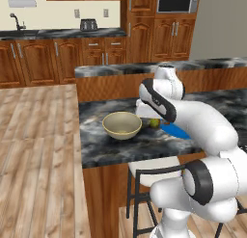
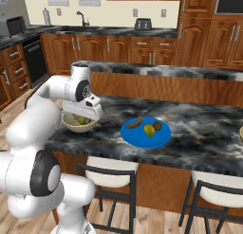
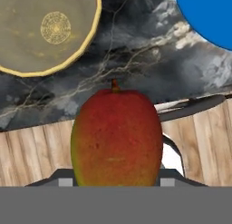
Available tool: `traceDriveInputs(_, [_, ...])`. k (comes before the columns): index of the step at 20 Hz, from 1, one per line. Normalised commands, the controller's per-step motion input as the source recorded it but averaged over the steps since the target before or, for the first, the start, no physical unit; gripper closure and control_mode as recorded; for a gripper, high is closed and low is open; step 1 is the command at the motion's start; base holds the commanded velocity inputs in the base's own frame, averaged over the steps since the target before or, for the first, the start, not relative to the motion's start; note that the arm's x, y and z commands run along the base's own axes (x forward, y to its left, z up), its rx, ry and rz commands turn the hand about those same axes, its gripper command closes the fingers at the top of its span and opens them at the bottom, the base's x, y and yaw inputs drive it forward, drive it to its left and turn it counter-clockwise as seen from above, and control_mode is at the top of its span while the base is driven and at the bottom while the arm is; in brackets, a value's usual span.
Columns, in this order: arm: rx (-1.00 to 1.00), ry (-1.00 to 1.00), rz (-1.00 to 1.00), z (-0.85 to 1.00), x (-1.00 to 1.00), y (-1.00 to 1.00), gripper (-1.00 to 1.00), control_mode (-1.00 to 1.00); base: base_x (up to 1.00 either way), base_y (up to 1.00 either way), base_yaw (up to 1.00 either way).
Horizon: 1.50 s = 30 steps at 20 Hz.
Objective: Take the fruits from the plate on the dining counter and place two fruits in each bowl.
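Note:
My gripper is shut on the orange-green rounded fruit, which hangs stem-up over the near edge of the dining counter. In the hand view, one cream-beige bowl lies beyond it at the upper left, and I see nothing inside. That same bowl sits just left of my arm. The blue plate carries the brown banana, the yellow-green fruit and the dark brown ball. A beige sliver at the counter's far right may be the second bowl.
Two stools with pale seats stand against the counter's near side. A raised ledge runs along the back of the counter. Kitchen cabinets and a toaster line the far wall.

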Motion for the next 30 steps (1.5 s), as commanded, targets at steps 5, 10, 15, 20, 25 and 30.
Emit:
traceDriveInputs(5, [0.0,0.22,0.01,0.01,0.09,0.86,1.0,-1.0,0.0,0.0,0.0])
traceDriveInputs(10, [0.0,0.07,0.01,0.0,0.38,0.64,1.0,-1.0,0.0,0.0,0.0])
traceDriveInputs(15, [0.0,0.0,0.0,-0.13,0.74,0.02,1.0,-1.0,0.0,0.0,0.0])
traceDriveInputs(20, [-0.06,-0.03,0.0,-0.58,0.55,0.0,1.0,-1.0,0.0,0.0,0.0])
traceDriveInputs(25, [-0.1,-0.06,0.0,-0.72,0.45,0.0,1.0,-1.0,0.0,0.0,0.0])
traceDriveInputs(30, [0.0,0.0,0.0,-0.36,0.41,0.0,1.0,-1.0,0.0,0.0,0.0])
